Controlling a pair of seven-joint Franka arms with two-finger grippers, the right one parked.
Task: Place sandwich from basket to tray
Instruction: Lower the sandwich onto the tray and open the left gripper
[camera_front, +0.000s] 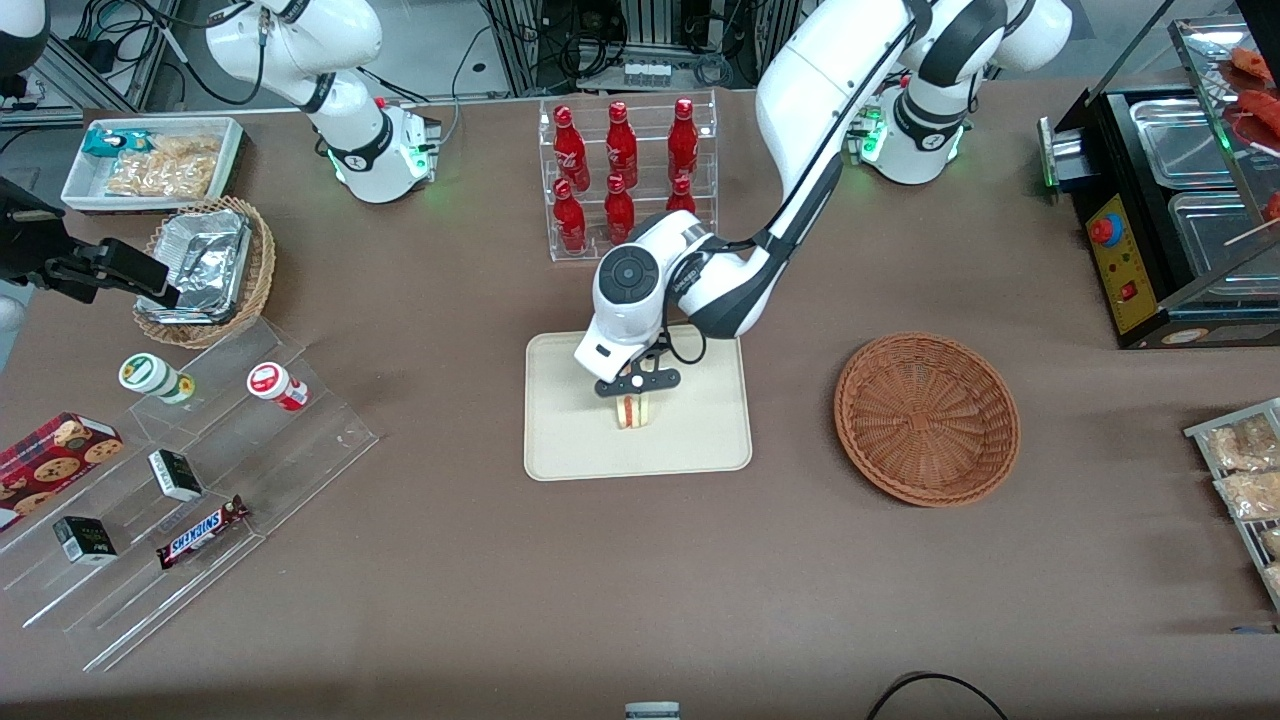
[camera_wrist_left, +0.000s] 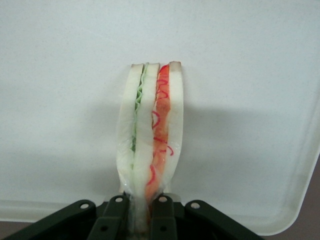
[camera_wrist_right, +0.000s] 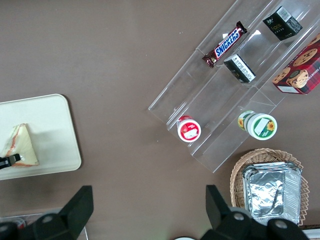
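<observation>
The sandwich (camera_front: 632, 410), a pale bread wedge with red and green filling, stands on its edge on the cream tray (camera_front: 570, 440) near the tray's middle. My left gripper (camera_front: 634, 398) is right above it and shut on the sandwich's upper corner. In the left wrist view the black fingers (camera_wrist_left: 114, 220) pinch the sandwich (camera_wrist_left: 150, 130) from both sides, with the tray (camera_wrist_left: 60, 100) under it. The sandwich (camera_wrist_right: 21, 146) and tray (camera_wrist_right: 50, 125) also show in the right wrist view. The reddish-brown basket (camera_front: 927, 417) sits empty, beside the tray toward the working arm's end.
A clear rack of red bottles (camera_front: 625, 172) stands farther from the front camera than the tray. A clear stepped shelf with snacks (camera_front: 190, 470), a tan basket with a foil container (camera_front: 205, 270) and a white bin (camera_front: 150, 165) lie toward the parked arm's end. A black appliance (camera_front: 1160, 220) stands at the working arm's end.
</observation>
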